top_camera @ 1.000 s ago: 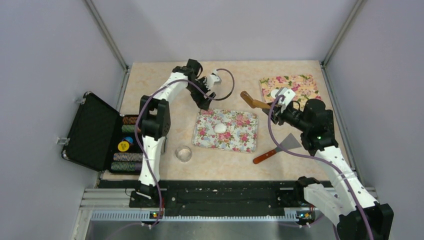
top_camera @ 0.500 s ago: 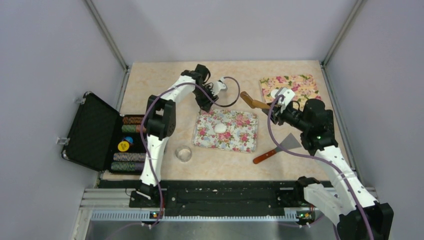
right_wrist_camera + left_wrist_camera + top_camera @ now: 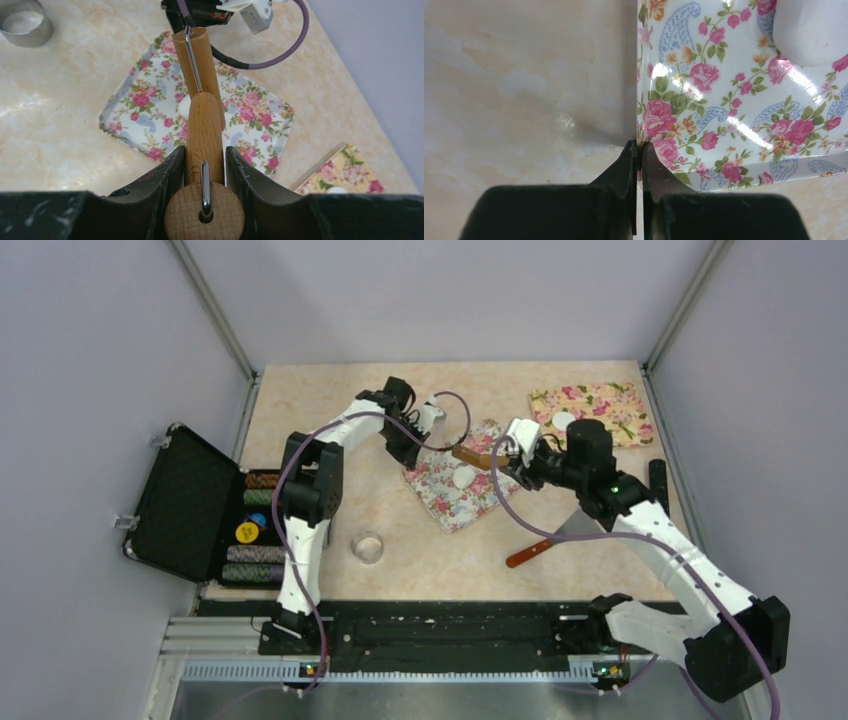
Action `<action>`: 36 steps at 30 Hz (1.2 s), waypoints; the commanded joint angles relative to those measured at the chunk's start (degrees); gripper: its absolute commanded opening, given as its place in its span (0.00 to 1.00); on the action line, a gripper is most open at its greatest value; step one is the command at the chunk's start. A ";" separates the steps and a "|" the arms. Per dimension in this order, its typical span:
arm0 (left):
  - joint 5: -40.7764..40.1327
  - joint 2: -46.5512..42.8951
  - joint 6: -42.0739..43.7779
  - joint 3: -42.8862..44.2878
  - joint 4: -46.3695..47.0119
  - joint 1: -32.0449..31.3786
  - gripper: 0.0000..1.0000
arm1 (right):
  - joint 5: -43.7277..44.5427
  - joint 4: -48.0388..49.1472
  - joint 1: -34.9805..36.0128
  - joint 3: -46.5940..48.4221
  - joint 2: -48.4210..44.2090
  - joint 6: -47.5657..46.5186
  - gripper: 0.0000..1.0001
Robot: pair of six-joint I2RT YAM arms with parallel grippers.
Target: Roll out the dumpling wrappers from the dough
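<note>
Wooden and cylindrical, the rolling pin (image 3: pixel 206 125) is clamped by its handle in the right claw (image 3: pixel 205 156) and held well above the small white rounded dough lump (image 3: pixel 464 477), which lies near the middle of the mat. The far-left edge of the white floral mat (image 3: pixel 704 100) is pinched by the fully closed left claw (image 3: pixel 639 148), presumably to anchor it on the beige surface (image 3: pixel 524 75) during rolling.

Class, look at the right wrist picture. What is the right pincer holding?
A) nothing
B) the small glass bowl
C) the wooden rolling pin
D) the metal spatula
C: the right pincer is closed on the wooden rolling pin, which points out over the floral mat.
</note>
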 commanded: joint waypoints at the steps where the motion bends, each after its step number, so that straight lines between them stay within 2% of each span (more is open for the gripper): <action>1: -2.52 -3.41 -0.89 -6.21 2.13 -0.29 0.00 | 12.17 -3.94 5.80 9.08 4.08 -9.74 0.00; 6: -4.51 -6.93 1.37 -10.72 2.12 -0.24 0.00 | 14.87 -4.38 8.19 10.75 6.61 -11.56 0.00; 13: -7.27 -12.21 3.01 -17.62 3.66 -0.19 0.00 | 17.80 -2.06 11.16 7.11 8.89 -13.66 0.00; 14: -7.89 -12.97 2.60 -18.08 4.33 -0.18 0.04 | 18.69 -1.90 11.92 6.84 9.32 -14.25 0.00; 15: -8.57 -13.36 2.03 -18.30 5.04 -0.13 0.16 | 19.81 -1.85 12.86 6.54 9.85 -14.86 0.00; 18: -8.62 -13.92 0.01 -18.08 7.01 -0.02 0.44 | 24.13 -1.65 16.03 6.52 11.53 -16.99 0.00; 19: -7.92 -13.87 -0.65 -17.60 7.52 -0.09 0.51 | 25.75 -1.49 17.18 6.58 11.97 -17.76 0.00; 20: -7.00 -13.49 -1.23 -16.69 7.30 -0.11 0.53 | 27.26 -1.24 18.24 6.72 12.67 -18.68 0.00; 25: -2.98 -10.07 -3.76 -11.12 5.42 -0.53 0.54 | 32.73 -0.94 22.60 6.93 15.32 -21.80 0.00; 31: -2.16 -7.93 -5.34 -11.58 6.95 -1.25 0.53 | 36.57 -0.54 26.76 7.23 19.16 -24.39 0.00; 36: -1.73 -6.55 -6.94 -11.19 7.34 -1.49 0.42 | 37.80 -0.59 28.78 8.72 22.43 -25.15 0.00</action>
